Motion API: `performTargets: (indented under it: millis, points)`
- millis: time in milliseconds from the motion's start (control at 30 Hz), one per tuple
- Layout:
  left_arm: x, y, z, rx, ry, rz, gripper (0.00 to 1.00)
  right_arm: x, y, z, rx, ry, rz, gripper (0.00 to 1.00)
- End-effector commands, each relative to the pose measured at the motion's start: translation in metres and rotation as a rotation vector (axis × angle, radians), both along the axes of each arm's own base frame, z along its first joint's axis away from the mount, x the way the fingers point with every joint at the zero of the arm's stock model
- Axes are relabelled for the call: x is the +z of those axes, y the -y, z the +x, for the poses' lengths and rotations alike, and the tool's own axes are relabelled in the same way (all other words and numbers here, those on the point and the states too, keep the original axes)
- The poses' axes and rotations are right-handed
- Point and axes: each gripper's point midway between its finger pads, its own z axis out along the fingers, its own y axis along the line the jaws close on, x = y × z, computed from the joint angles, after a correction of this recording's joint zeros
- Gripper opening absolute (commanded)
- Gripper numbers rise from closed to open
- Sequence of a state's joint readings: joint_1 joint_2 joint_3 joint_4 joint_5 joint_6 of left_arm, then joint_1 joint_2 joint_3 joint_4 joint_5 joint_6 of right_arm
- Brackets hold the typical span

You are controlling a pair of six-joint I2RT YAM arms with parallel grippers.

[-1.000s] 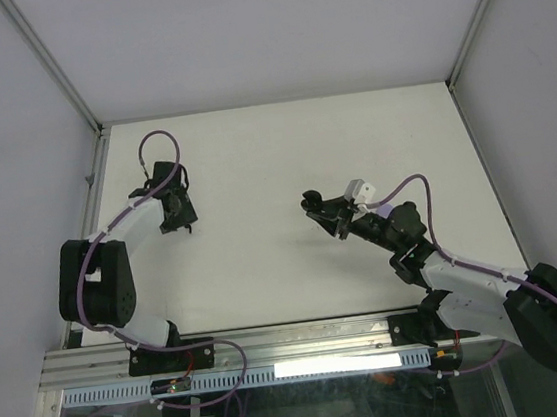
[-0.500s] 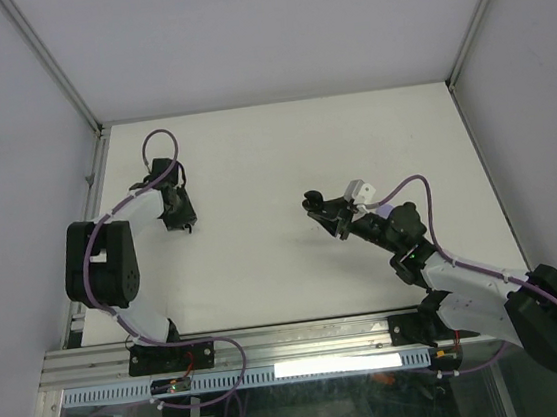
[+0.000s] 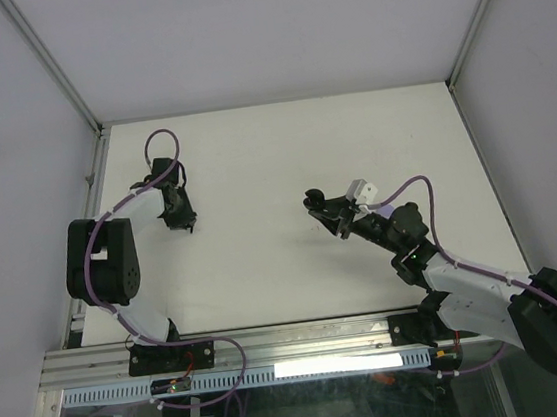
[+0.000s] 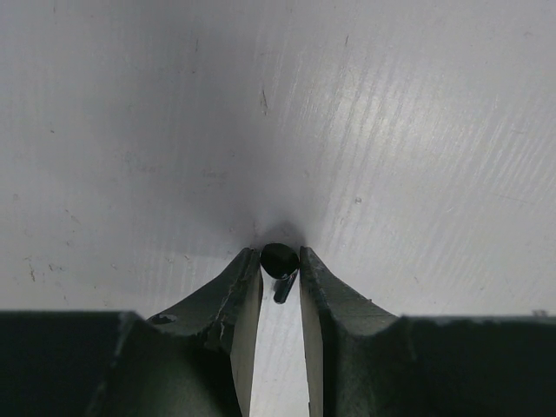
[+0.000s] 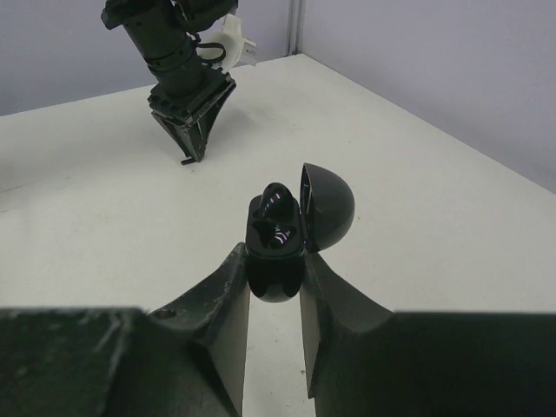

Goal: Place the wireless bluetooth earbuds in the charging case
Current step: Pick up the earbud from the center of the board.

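One black earbud (image 4: pixel 280 261), lower centre of the left wrist view, pinched between the narrow jaws of the left gripper (image 4: pixel 278 252). One black charging case (image 5: pixel 278 234), lid open, centre of the right wrist view, clamped in the right gripper (image 5: pixel 275 254).

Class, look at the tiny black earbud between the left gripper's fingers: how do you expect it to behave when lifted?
The black earbud looks tiny between the fingers of the left gripper, so it is probably very light. Its smooth rounded head may slip or pivot in the pinch. It looks rigid and unlikely to flex.
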State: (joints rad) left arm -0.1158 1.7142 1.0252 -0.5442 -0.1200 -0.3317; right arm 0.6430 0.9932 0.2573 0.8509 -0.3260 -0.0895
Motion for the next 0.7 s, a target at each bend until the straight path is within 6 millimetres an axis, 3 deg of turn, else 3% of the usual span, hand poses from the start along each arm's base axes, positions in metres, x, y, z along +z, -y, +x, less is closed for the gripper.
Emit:
performTargets:
  millis: [0,267,433,667]
  points:
    - [-0.003,0.005,0.007,-0.03,0.001,-0.023,0.26,0.014,0.005,0.002,-0.023,0.057,0.019,0.0]
    - [-0.014,0.008,-0.001,-0.04,-0.054,-0.001,0.26,0.015,0.006,0.002,-0.026,0.059,0.022,0.0]
    - [-0.019,0.011,-0.003,-0.048,-0.071,0.001,0.19,0.015,0.005,0.002,-0.019,0.06,0.019,0.0]
    - [0.006,0.03,0.003,-0.082,0.001,-0.045,0.12,0.017,0.003,0.0,-0.007,0.062,0.011,0.0]
